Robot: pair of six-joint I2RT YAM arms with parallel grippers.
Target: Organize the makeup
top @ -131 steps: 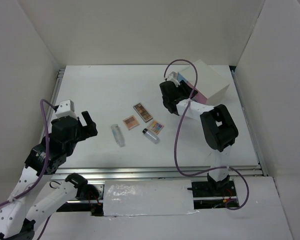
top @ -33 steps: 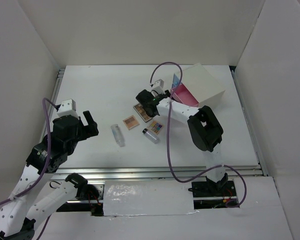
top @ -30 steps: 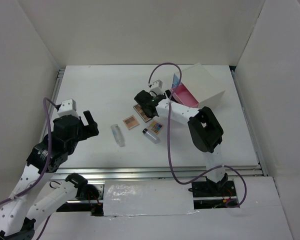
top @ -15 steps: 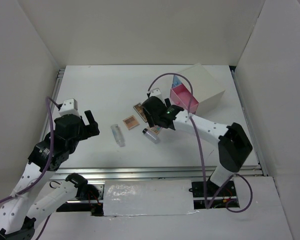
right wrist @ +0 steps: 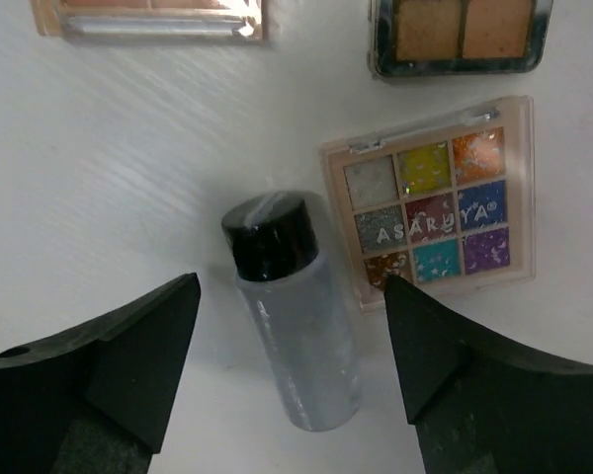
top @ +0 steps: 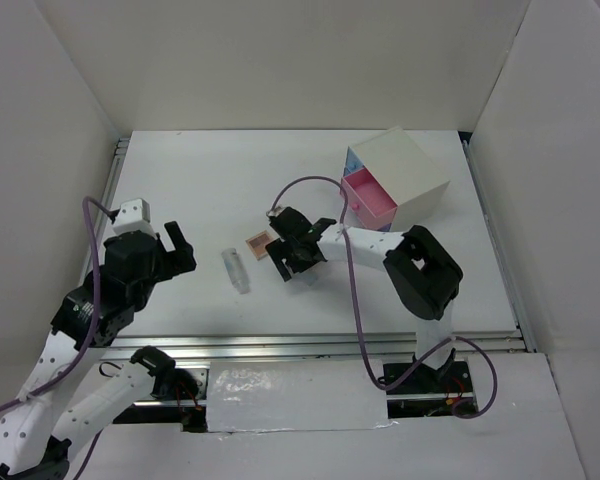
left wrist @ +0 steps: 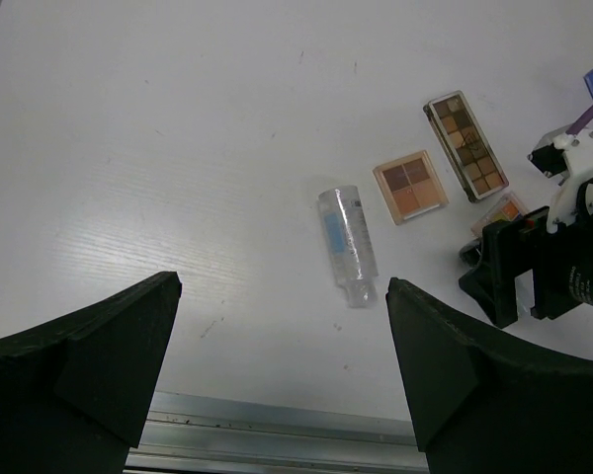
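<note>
The makeup lies mid-table. A clear tube with a blue label [top: 236, 270] [left wrist: 347, 235] lies left of a peach palette [top: 261, 240] [left wrist: 409, 186] [right wrist: 148, 18]. Beyond it lies a brown palette [left wrist: 465, 146] [right wrist: 462, 35]. My right gripper [top: 288, 262] [right wrist: 290, 336] hangs open just over a pale tube with a black cap [right wrist: 292, 321], which lies between its fingers. A multicoloured palette [right wrist: 435, 202] sits right beside that tube. Far to the left, my left gripper [top: 177, 248] [left wrist: 282, 326] is open and holds nothing.
A white box [top: 405, 165] stands at the back right with its pink drawer [top: 368, 197] pulled out toward the makeup. A metal rail [top: 310, 345] runs along the table's near edge. White walls close in the sides and back.
The right arm left the box, whose pink drawer now stands open, and came down-left over the palettes to the black-capped tube while its jaws widened. The left arm has not moved.
</note>
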